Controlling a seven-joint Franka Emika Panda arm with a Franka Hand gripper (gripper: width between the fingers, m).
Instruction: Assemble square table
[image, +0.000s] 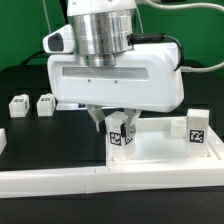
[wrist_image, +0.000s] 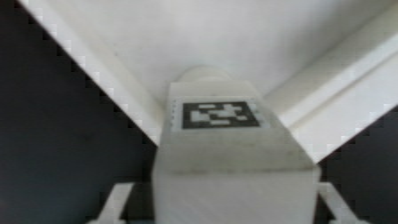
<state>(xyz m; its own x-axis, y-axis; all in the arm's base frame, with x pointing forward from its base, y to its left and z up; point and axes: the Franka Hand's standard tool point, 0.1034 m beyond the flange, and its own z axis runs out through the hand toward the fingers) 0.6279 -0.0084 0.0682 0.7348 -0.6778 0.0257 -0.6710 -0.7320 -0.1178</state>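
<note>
Your tool is closed narrow on a short white plastic leg block with a black-and-white tag. It holds the block upright over the white plastic square tray-like top, which lies toward the table's near edge. The arm's broad white housing sits above the fingers. In the wrist view the block fills the middle of the frame, so you cannot tell whether its far end touches the top. A second tagged white leg block stands by the top's corner on the exterior view's right. One small white leg block and another lie on the black table, toward the exterior view's left.
</note>
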